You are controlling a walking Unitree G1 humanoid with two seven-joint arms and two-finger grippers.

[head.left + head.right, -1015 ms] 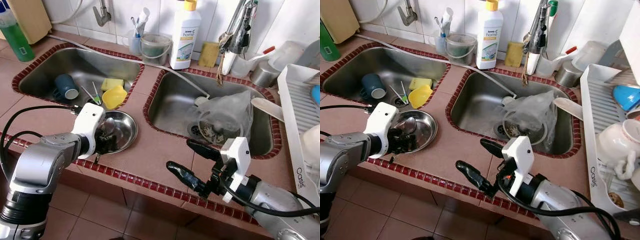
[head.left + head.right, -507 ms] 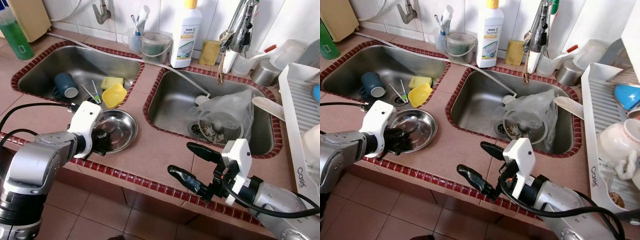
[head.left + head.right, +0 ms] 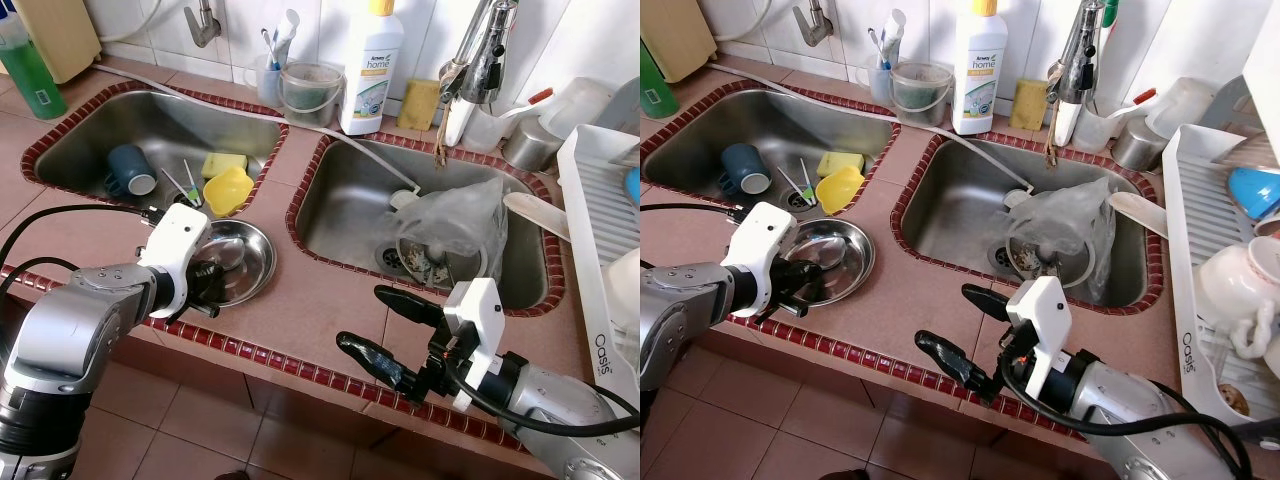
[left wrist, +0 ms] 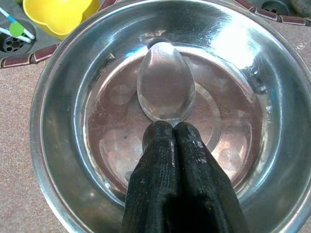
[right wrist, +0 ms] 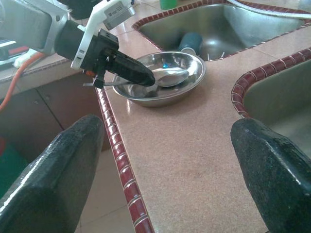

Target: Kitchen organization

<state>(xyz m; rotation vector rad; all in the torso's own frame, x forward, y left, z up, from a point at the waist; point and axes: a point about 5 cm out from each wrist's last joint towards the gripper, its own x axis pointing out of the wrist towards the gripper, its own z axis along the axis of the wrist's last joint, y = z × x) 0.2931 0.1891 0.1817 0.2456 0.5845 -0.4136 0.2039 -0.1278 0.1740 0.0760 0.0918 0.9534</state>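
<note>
A round steel bowl (image 3: 256, 262) stands on the brown counter between the two sinks, near the tiled front edge. A metal spoon (image 4: 166, 82) lies in it, its scoop on the bowl's floor. My left gripper (image 3: 205, 285) reaches into the bowl from the front-left. Its black fingers (image 4: 160, 160) are shut on the spoon's neck, seen closely in the left wrist view. My right gripper (image 3: 362, 318) hovers open over the counter's front edge, right of the bowl, with nothing between its fingers (image 5: 53, 179).
The left sink (image 3: 90, 140) holds a blue mug (image 3: 130, 170), a yellow dish (image 3: 229, 191) and a sponge. A clear plastic bag (image 3: 455, 225) lies in the right sink. A white bottle (image 3: 370, 70) stands behind, and a dish rack (image 3: 600, 250) stands at right.
My left gripper has barely moved, and the spoon still lies in the bowl. The right gripper has barely moved.
</note>
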